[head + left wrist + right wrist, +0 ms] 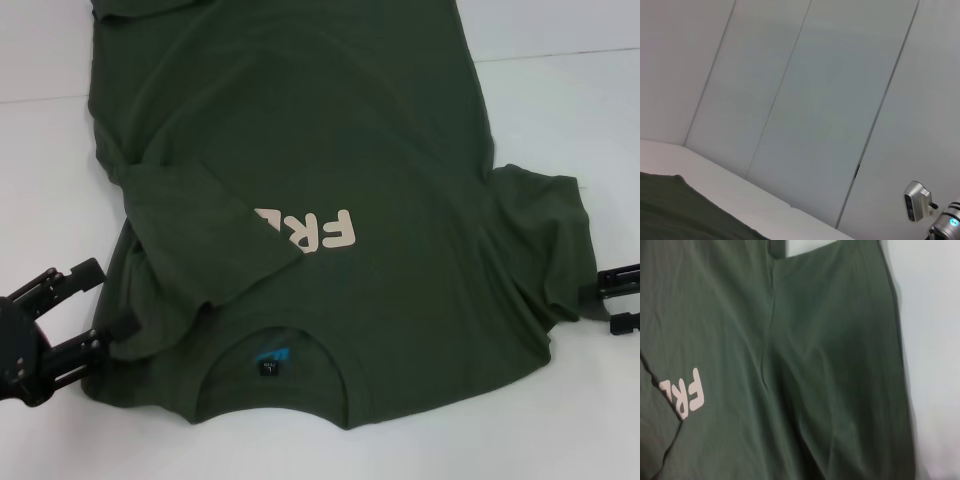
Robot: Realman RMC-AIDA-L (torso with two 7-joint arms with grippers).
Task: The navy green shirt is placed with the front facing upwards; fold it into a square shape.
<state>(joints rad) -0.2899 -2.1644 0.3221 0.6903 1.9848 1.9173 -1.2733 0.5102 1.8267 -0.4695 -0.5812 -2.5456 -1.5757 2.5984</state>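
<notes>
On the white tabletop [40, 120], the shirt [380, 130] lies front up, collar at the near edge, its left sleeve already folded across the print. The left gripper [85, 310], jaws spread, is raised above the left shoulder. The right gripper [612, 298] touches the unfolded right sleeve; its jaws are open.

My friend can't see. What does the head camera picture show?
A dark green shirt lies front-up on a white table, one sleeve folded over its cream lettering. The left gripper is raised above its collar-end corner; the right gripper sits by the other sleeve.
</notes>
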